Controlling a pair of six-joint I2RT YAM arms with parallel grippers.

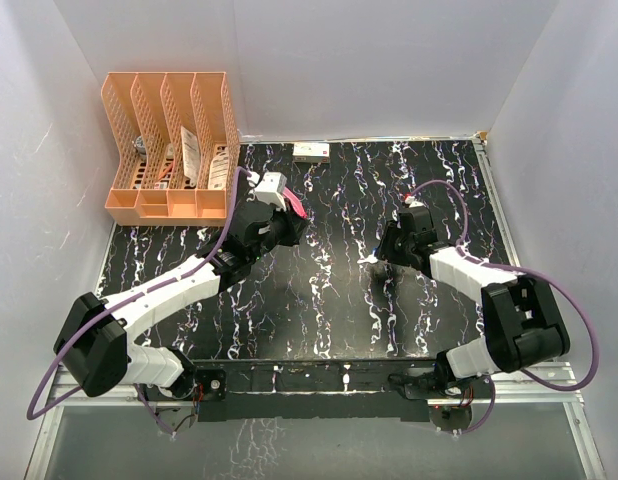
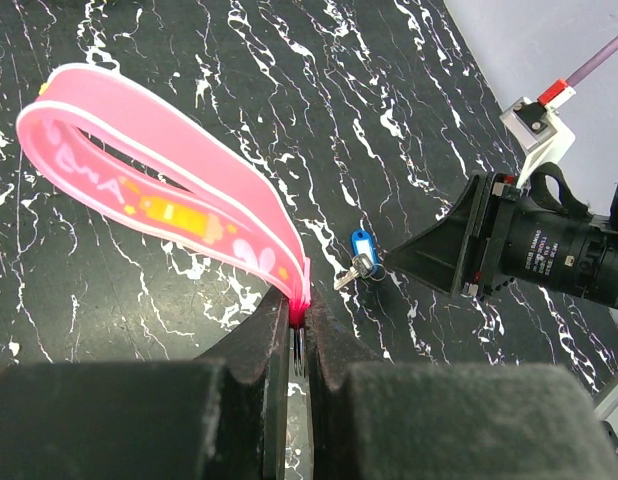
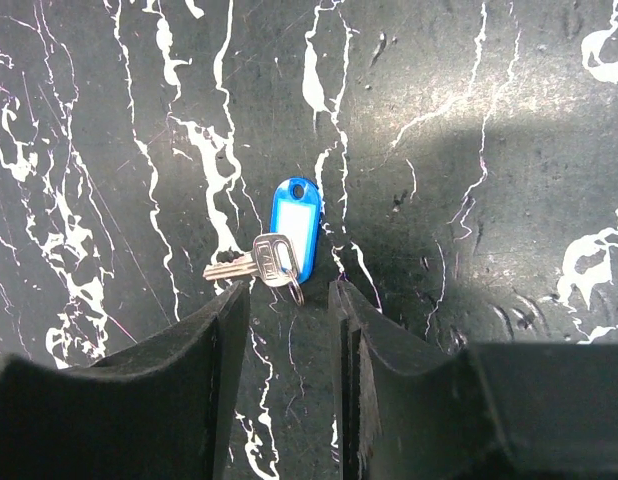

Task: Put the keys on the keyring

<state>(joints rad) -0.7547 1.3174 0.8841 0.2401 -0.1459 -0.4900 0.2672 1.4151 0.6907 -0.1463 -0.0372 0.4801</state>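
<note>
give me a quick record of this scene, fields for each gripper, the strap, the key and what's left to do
left gripper: shut on one end of the pink strap, lifted off the table
pink strap: loop sticks out from the fingers, no key on it
key: silver, with a blue tag, flat on the table
right gripper: open, fingertips just short of the key, one to each side
left to do: key not yet on the strap
background: orange file rack, far left corner

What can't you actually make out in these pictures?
- Left wrist view: ring end of the pink keyring, buried in the shut left gripper.
- Top view: the key and its blue tag, too small, shadowed by the right gripper.
- Top view: contents of the orange file rack, too small to identify.
</note>
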